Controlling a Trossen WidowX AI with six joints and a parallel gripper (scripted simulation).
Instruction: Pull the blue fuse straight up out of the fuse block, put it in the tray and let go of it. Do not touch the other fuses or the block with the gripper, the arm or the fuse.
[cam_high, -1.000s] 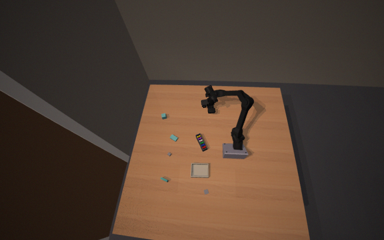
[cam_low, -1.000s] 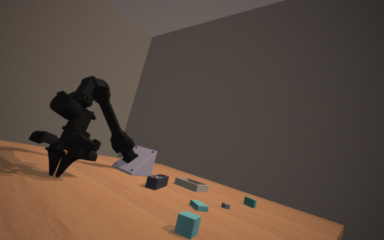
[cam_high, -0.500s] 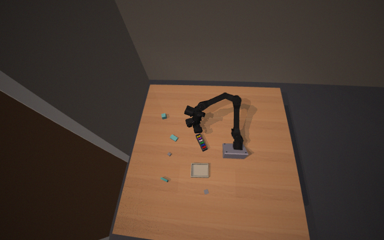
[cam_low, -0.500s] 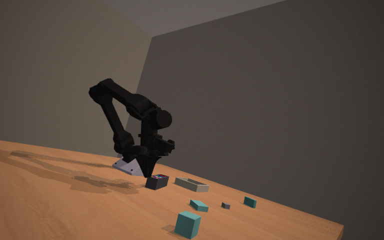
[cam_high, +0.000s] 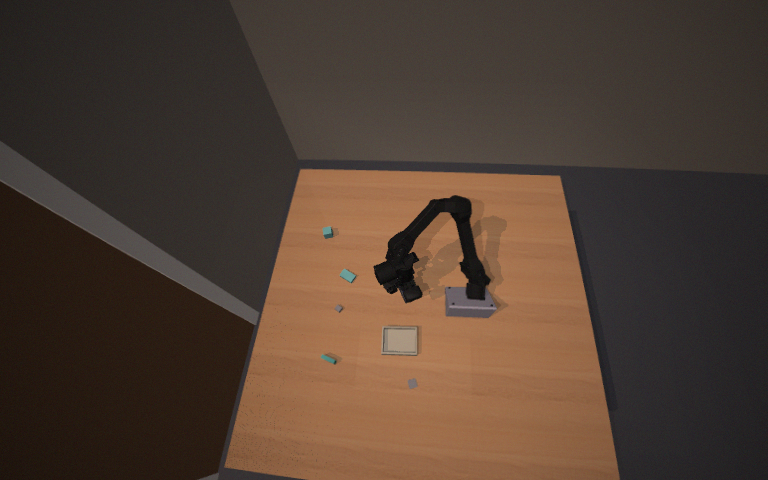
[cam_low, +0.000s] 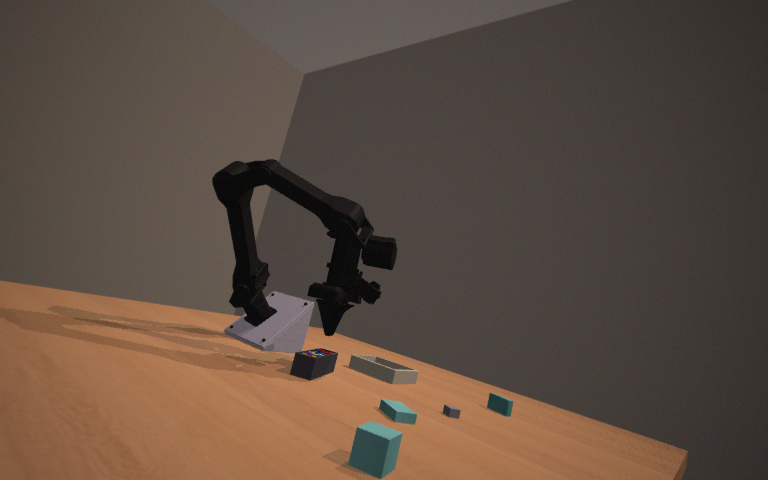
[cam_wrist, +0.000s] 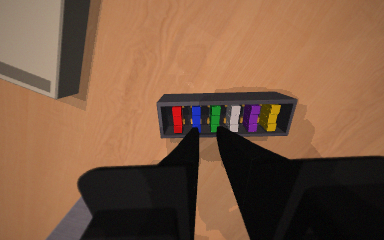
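Claw (cam_low: 331, 331) hung above the fuse block (cam_low: 314, 362), pointed down, not touching it in the exterior view. Fingers were nearly together w/ a slim gap, nothing between them: closed on empty air.

Wrist view: block was a dark open box w/ six fuses in a row, L to R: red fuse (cam_wrist: 177, 119), blue fuse (cam_wrist: 196, 118), green fuse (cam_wrist: 215, 118), white fuse (cam_wrist: 234, 119), purple fuse (cam_wrist: 251, 118), yellow fuse (cam_wrist: 270, 117). Blue fuse sat seated in its slot, 2nd from left, between red and green. In that view one fingertip lined up w/ the blue fuse's near end, the other w/ the gap between green and white; contact can't be told from there, but the exterior view showed clear air under the tips.

Tray (cam_low: 384, 369) sat on the wood surface (cam_low: 141, 407) just beside the block, apart from it; a pale shallow box. In the top view the tray (cam_high: 399, 340) lay near the arm's gray base (cam_high: 470, 302), and the claw hid the block.

Other stuff on the surface: teal cubes/blocks (cam_low: 374, 448) (cam_low: 398, 411) (cam_low: 500, 404) and a small gray block (cam_low: 451, 411), all well apart from the fuse block. Top view showed a 2nd gray block (cam_high: 412, 383) beyond the tray.
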